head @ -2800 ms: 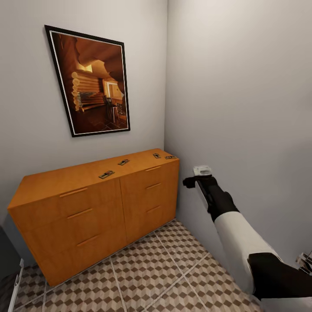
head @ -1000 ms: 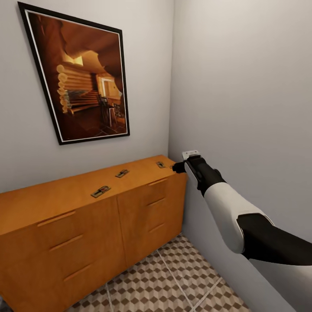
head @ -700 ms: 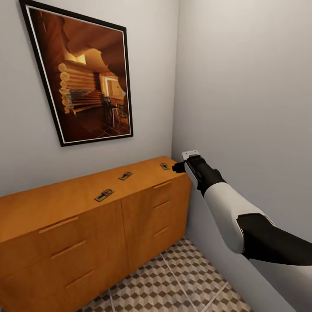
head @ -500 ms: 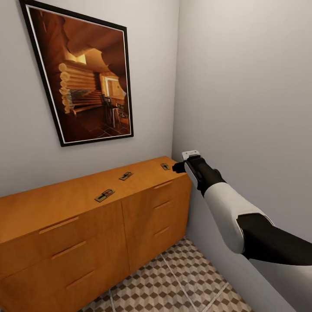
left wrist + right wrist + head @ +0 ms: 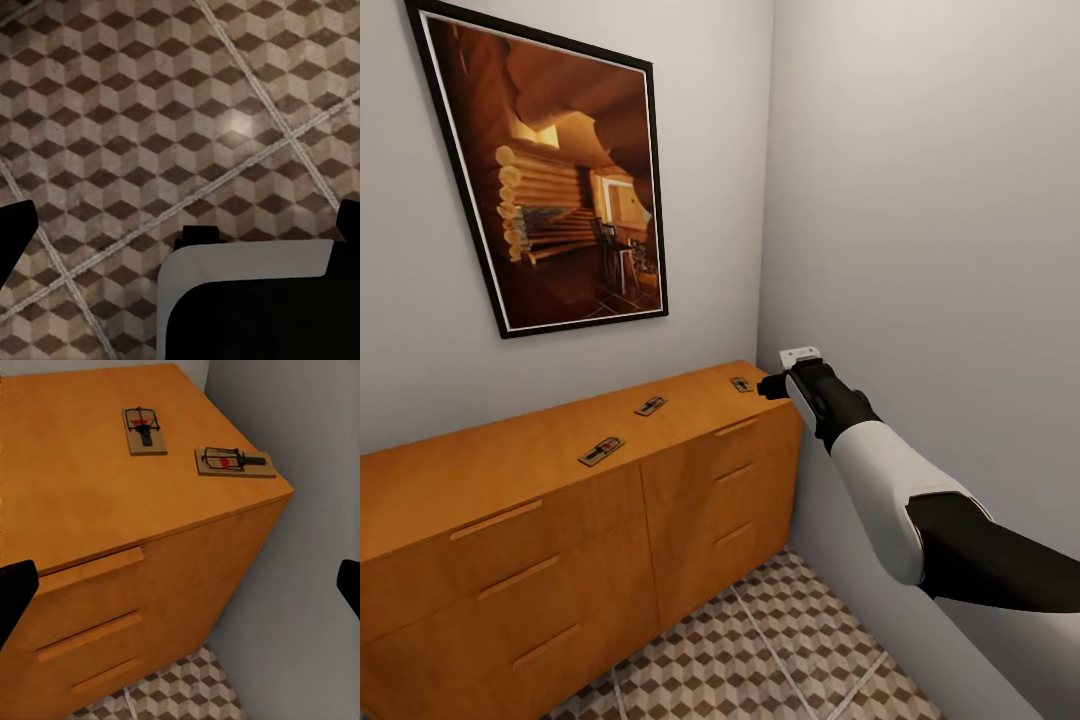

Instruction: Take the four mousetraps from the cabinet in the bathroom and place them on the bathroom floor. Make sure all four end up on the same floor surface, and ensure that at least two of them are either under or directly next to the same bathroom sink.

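Note:
Three mousetraps (image 5: 601, 451), (image 5: 651, 406), (image 5: 741, 384) lie in a row on the flat top of the orange-brown cabinet (image 5: 560, 540). In the right wrist view, two mousetraps (image 5: 144, 430), (image 5: 232, 461) lie near the cabinet's (image 5: 75, 495) end corner, by the wall. My right gripper (image 5: 768, 386) hovers at that right end, level with the top; it (image 5: 180, 592) is open, its dark fingertips (image 5: 15, 592) far apart and empty. My left gripper (image 5: 180, 232) hangs open over the bathroom floor (image 5: 150, 112). The sink is out of view.
A large framed picture (image 5: 555, 185) hangs on the wall above the cabinet. A grey side wall (image 5: 920, 200) runs close along my right arm and meets the cabinet's end. Patterned floor tiles (image 5: 760, 650) lie in front of the drawers. A white and black robot part (image 5: 247, 300) shows under the left gripper.
Since 2.8 s ago the camera has come closer to the cabinet, and my right gripper has reached from beside the wall to the cabinet's right end. Nothing has moved in the last half second.

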Tool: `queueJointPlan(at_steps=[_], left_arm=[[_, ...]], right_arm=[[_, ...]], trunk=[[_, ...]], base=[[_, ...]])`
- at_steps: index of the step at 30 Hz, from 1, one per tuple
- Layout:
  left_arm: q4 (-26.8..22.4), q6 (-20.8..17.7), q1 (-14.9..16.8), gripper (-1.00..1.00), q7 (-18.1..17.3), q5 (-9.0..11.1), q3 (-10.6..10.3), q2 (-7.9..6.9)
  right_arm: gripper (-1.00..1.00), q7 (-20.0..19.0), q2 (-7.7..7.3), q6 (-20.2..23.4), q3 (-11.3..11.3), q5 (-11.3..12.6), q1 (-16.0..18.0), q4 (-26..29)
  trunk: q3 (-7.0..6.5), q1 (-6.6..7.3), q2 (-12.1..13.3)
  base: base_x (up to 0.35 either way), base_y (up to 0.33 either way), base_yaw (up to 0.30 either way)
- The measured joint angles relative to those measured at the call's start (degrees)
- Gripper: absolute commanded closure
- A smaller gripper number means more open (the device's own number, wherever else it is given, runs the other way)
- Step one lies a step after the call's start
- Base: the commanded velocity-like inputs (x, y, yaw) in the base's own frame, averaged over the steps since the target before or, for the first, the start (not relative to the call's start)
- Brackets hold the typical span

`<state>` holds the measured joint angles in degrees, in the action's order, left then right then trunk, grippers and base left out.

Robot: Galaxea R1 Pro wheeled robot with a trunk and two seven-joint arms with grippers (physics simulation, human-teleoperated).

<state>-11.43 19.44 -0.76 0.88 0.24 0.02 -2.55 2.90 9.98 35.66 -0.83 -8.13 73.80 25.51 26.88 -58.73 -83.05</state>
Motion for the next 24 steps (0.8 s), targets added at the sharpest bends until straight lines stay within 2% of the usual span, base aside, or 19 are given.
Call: queueJointPlan(at_steps=[5, 14, 24], left_arm=[[0.01, 0.0, 0.0, -1.0, 0.0, 0.0, -0.06, 0.0], [0.02, 0.0, 0.0, -1.0, 0.0, 0.0, -0.08, 0.0], [0.03, 0.0, 0.0, -1.0, 0.0, 0.0, -0.08, 0.0]], right_arm=[[-1.0, -0.78, 0.0, 0.34, 0.14, 0.11, 0.0, 0.0], [-1.0, -5.15, 0.01, 0.57, 0.19, 0.35, 0.0, -0.02], [-1.0, -6.16, 0.01, 0.16, -0.01, 0.19, 0.0, 0.28]], trunk=[[0.0, 0.0, 0.0], [0.0, 0.0, 0.0], [0.0, 0.0, 0.0]], base=[[0.0, 0.0, 0.0], [0.0, 0.0, 0.0], [0.0, 0.0, 0.0]])
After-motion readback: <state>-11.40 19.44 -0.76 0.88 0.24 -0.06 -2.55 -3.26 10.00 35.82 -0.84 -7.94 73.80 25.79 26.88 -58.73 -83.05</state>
